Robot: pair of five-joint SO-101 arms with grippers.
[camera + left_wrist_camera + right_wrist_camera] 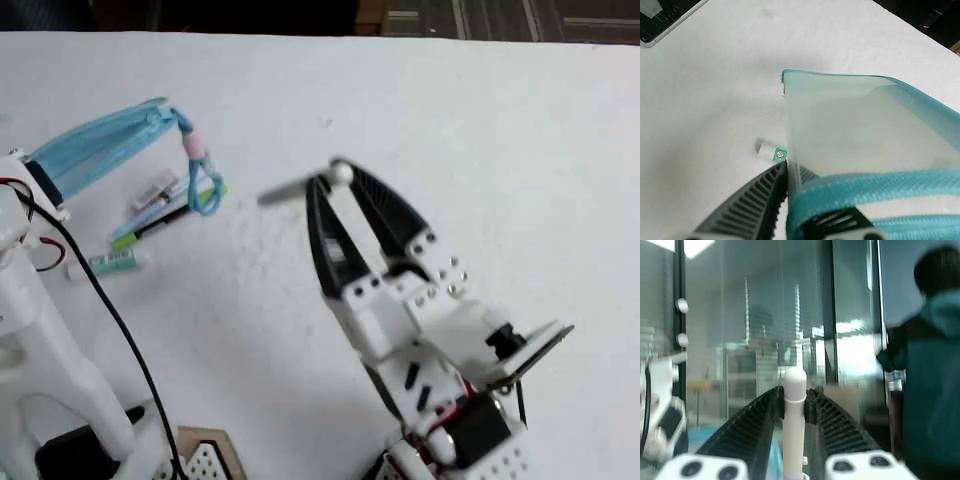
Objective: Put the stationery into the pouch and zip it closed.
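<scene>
Within the right tool, a white pen; left tool pinches pouch.

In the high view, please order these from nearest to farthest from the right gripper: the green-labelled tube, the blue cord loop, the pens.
1. The blue cord loop, attached to the pouch, nearest the right gripper.
2. The pens, just beyond the loop.
3. The green-labelled tube, farthest, by the left arm.

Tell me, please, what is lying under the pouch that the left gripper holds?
A white stick with a green label lies on the table, one end covered by the pouch. The left gripper clamps the pouch edge; anything further beneath is hidden.
</scene>
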